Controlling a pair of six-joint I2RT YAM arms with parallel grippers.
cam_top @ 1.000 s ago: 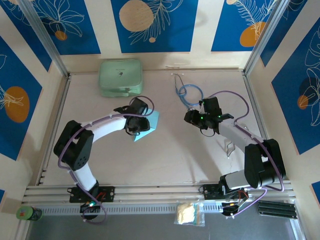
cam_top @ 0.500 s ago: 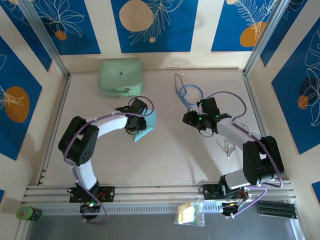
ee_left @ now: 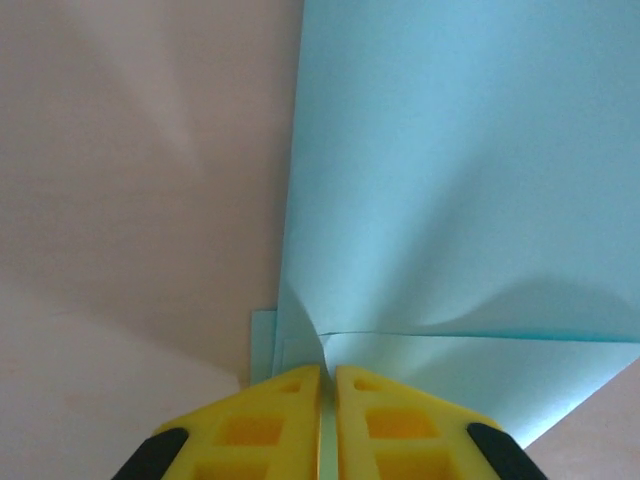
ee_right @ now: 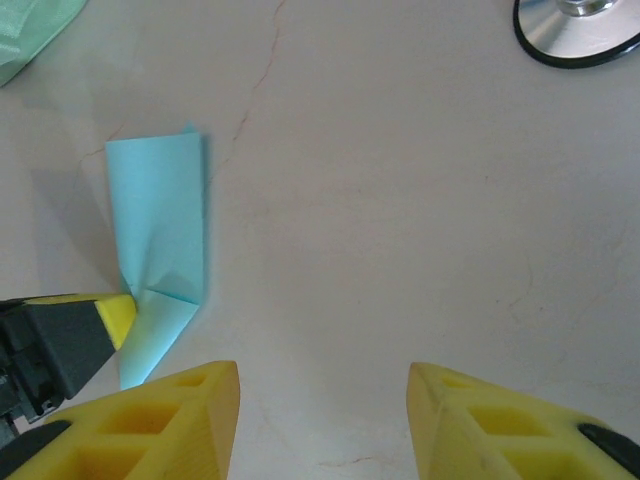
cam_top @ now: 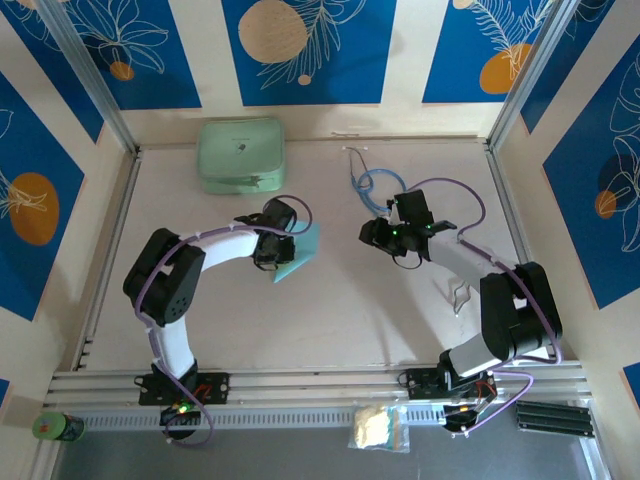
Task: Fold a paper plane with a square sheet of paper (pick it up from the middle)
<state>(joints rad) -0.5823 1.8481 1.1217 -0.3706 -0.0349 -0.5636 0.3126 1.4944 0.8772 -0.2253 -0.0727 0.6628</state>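
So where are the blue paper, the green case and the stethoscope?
blue paper [ee_right: 158, 210], right wrist view, the middle of the folded sheet.
green case [cam_top: 240, 155], top view, the centre of its lid.
stethoscope [ee_right: 575, 35], right wrist view, its silver disc.

No text, number or brand can be read in any view.

- Mint-green case: small dark mark on the lid, too small to make out.
- Green can at the near-left corner, below the bench rail: the label is blurred and cannot be read.
- Blue wall panels: white leaf outlines and orange or tan discs, with no lettering that can be made out.
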